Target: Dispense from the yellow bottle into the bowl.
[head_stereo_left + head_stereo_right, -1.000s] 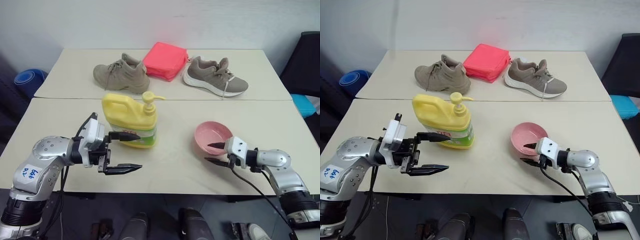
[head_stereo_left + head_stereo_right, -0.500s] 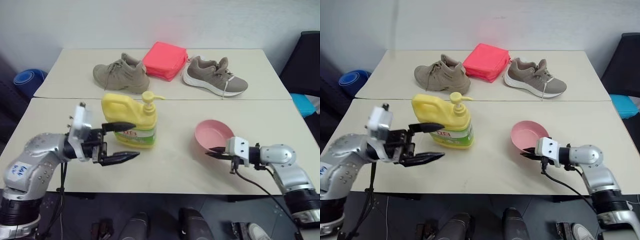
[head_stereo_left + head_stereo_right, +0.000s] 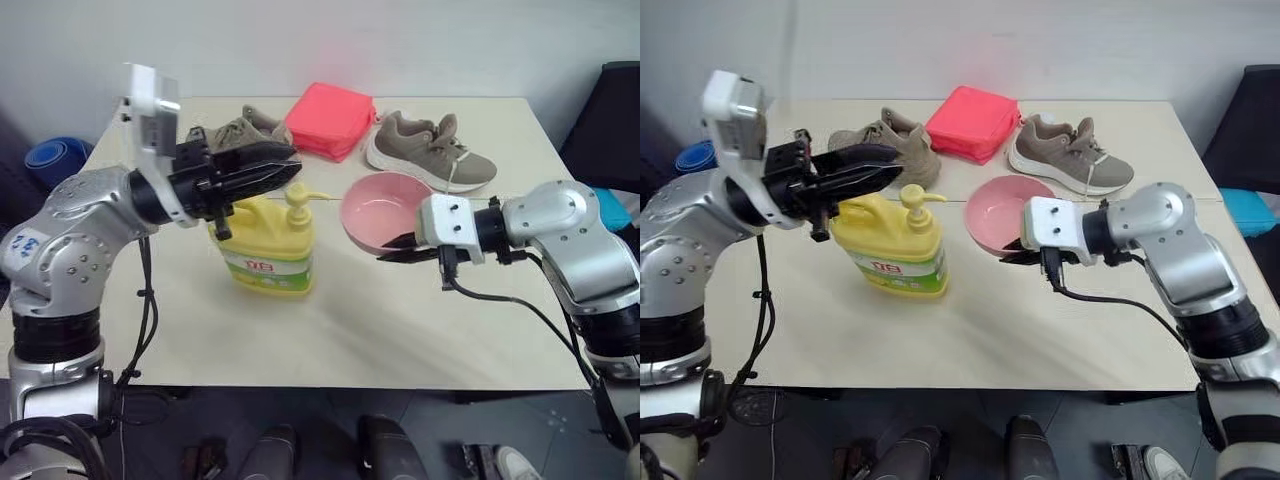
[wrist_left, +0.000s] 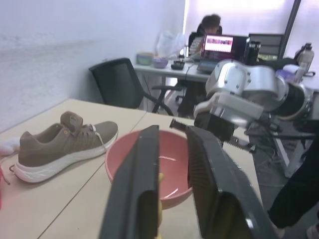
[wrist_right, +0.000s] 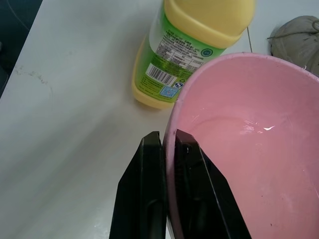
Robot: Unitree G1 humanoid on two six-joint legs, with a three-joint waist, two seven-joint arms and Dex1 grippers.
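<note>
Head view — beige table (image 3: pixel 400 320), white wall behind; right claw (image 5: pixel 167 149) pinches bowl (image 3: pixel 385 210) rim, left claw (image 3: pixel 285 172) near-shut, empty.

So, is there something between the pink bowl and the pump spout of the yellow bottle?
Nothing visible stands between them. The right tool holds the bowl by its rim, lifted just right of the yellow bottle, whose spout points toward it. The left tool, shut, hovers above the pump, not in the gap.
</note>
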